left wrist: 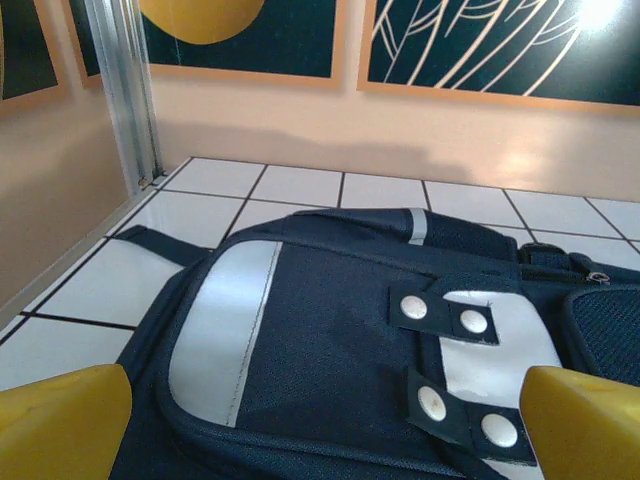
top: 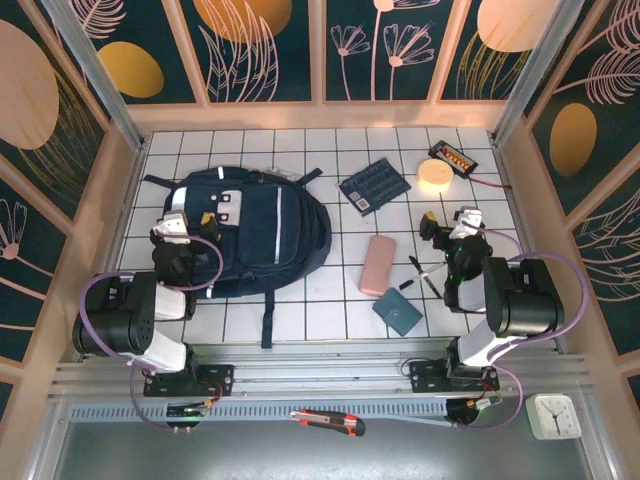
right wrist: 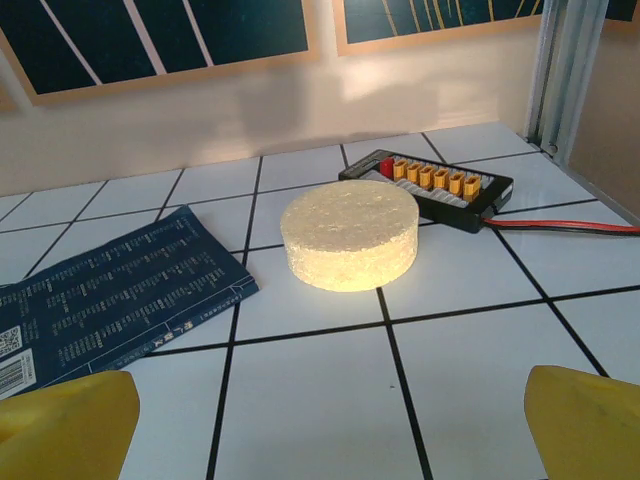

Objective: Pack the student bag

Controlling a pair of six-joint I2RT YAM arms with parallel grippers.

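1. My left gripper (top: 190, 222) is wide open and holds nothing. Its yellow fingertips (left wrist: 60, 420) hang just above the student bag (top: 265, 235).
2. My right gripper (top: 445, 218) is wide open and empty too. It sits well to the right of the bag.
3. The bag lies flat on the tiled table (top: 330, 300). Its long side seems to run left to right. The end with the white patches (left wrist: 225, 330) is right under the left gripper, so the left arm is the near one for the bag.
4. The other things all lie to the right of the bag, closer to my right arm. The pink case (top: 378, 262) is just beside the bag. The teal wallet (top: 398, 312) and the pens (top: 425, 275) lie a bit further right.
5. Right of the bag and further back are the blue booklet (top: 375, 185), the round pale block (right wrist: 350, 235) and the black board with orange plugs (right wrist: 430, 185).
6. Nothing stands between the left gripper and the bag. I cannot tell if the zip is open. The loose straps (top: 266, 315) could snag, I think.
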